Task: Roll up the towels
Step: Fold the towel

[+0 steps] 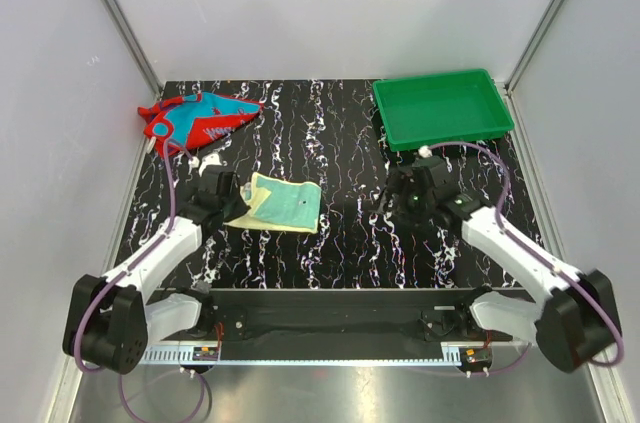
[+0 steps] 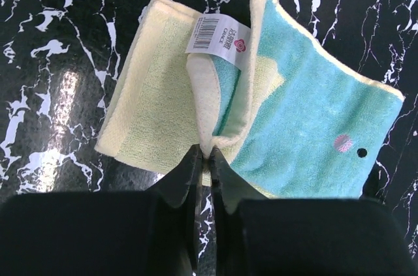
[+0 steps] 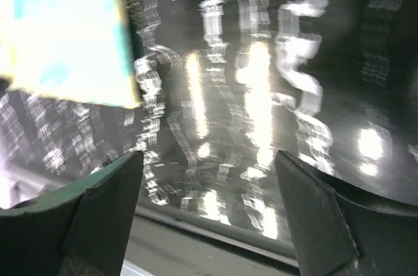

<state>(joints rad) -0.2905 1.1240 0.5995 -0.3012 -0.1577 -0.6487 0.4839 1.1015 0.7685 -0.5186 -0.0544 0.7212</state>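
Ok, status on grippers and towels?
Left gripper shut on edge of pale yellow cloth towel. Right gripper open, empty. Red patterned cloth towel crumpled, far left. Nothing blocking.

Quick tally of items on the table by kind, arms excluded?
Towels: 2 (pale yellow towel, red towel)
Trays: 1 (green tray)
Total: 3

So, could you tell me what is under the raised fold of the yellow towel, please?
Under the fold of the yellow towel, which the left gripper pinches at its edge, part of the teal patch shows. The table directly beneath the towel is covered.
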